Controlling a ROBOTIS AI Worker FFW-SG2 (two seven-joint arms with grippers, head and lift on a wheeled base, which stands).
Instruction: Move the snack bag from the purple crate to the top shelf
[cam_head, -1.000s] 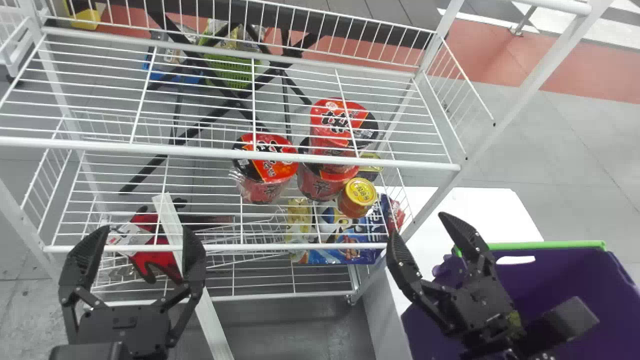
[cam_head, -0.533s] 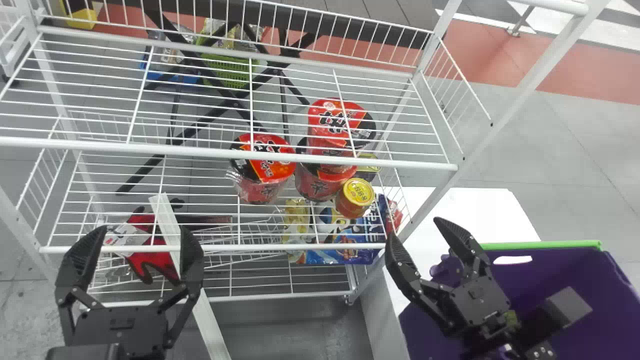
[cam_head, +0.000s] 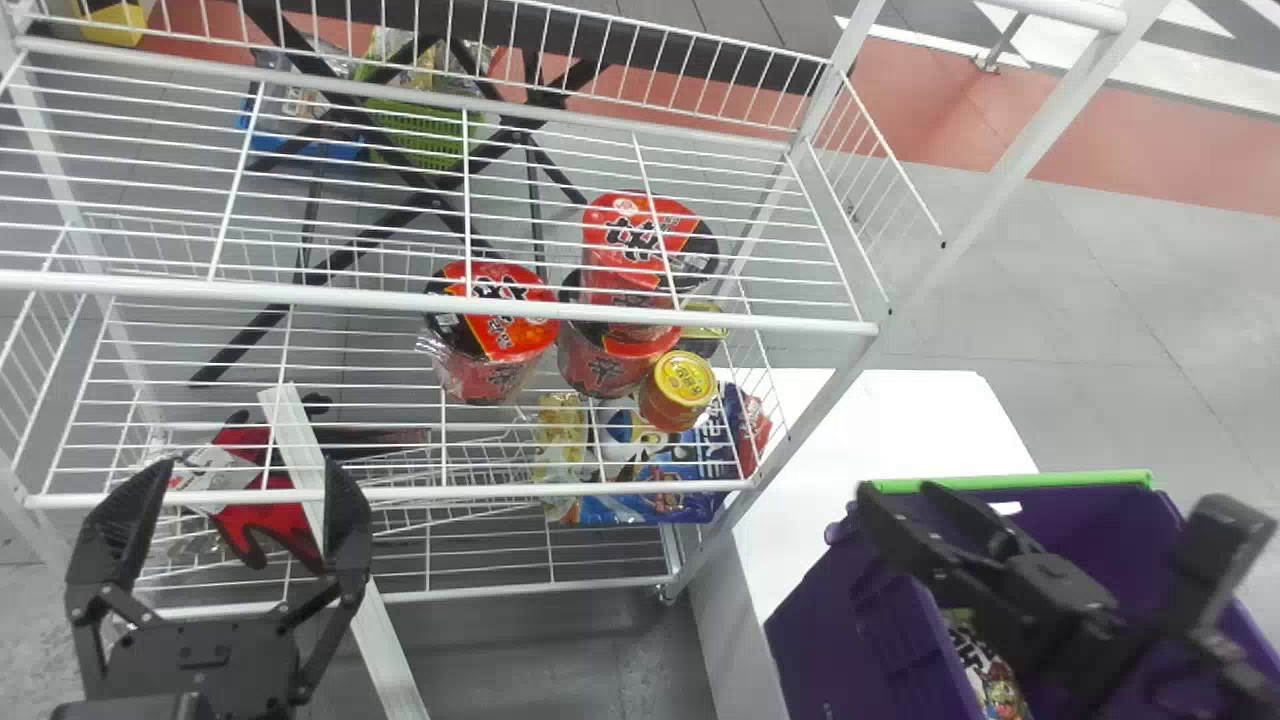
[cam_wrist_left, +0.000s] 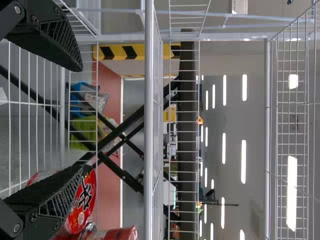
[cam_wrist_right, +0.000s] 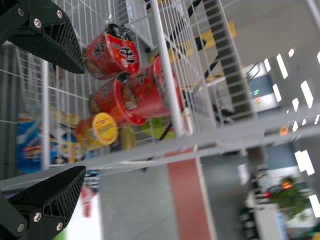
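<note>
In the head view my right gripper (cam_head: 902, 492) hangs over the near-left rim of the purple crate (cam_head: 840, 640), its arm crossing the crate. A colourful snack bag (cam_head: 985, 668) lies inside, partly hidden behind the crate wall and the arm. The top shelf (cam_head: 400, 299) is white wire. My left gripper (cam_head: 248, 472) stands before the lower shelf at the left. In the left wrist view, the left gripper (cam_wrist_left: 81, 119) is open with nothing held. The right wrist view has the right gripper (cam_wrist_right: 84, 120) open too, its fingers wide apart.
Red noodle cups (cam_head: 490, 335) and a yellow-lidded can (cam_head: 680, 390) stand on the middle shelf. Below lie snack packs (cam_head: 640, 495) and red gloves (cam_head: 265, 520). A slanting shelf post (cam_head: 940, 240) rises beside the white table (cam_head: 900, 420) that adjoins the crate.
The head view has shifted, so rack, crate and left gripper appear farther left. My right gripper has turned and its arm swung right over the crate; the snack bag has come into sight.
</note>
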